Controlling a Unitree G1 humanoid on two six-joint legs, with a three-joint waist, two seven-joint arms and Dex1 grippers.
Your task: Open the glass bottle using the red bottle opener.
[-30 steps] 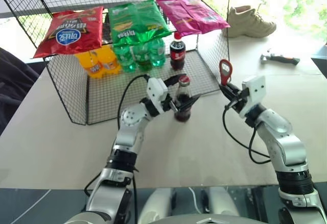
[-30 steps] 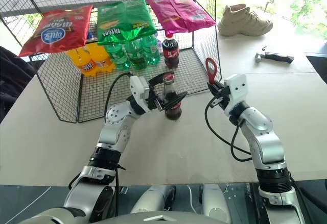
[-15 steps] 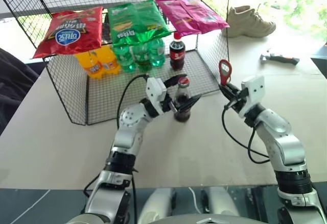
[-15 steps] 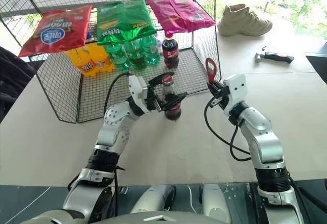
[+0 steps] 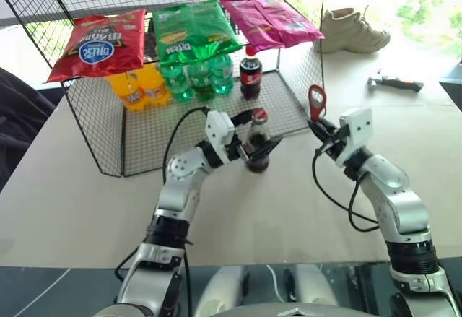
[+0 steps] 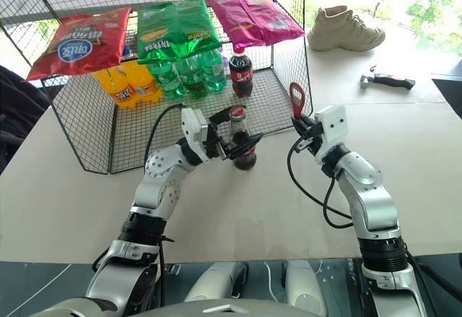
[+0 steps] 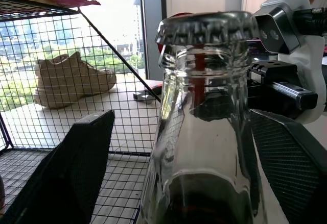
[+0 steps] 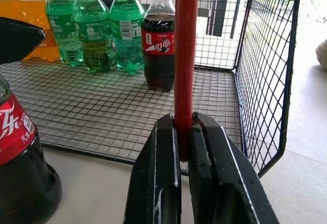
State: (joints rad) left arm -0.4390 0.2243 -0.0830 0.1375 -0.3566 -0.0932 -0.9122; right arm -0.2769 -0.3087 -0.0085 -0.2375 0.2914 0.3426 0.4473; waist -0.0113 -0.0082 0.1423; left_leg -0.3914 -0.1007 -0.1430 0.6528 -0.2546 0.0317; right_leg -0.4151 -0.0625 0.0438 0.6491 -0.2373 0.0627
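The left gripper (image 5: pixel 254 142) has drawn its two black fingers in around the glass bottle (image 5: pixel 258 144) since a moment ago; from the left wrist view a gap shows beside at least one finger, so I cannot tell whether it grips yet. The bottle stands upright on the table (image 5: pixel 86 201) just in front of the wire rack (image 5: pixel 180 126), cap (image 7: pixel 207 27) on. The right gripper (image 5: pixel 318 131) pinches the red bottle opener (image 5: pixel 317 102) by its handle, ring head pointing to twelve o'clock. From the opener, the cap lies at about nine o'clock, near, slightly lower; the right arm must carry it across.
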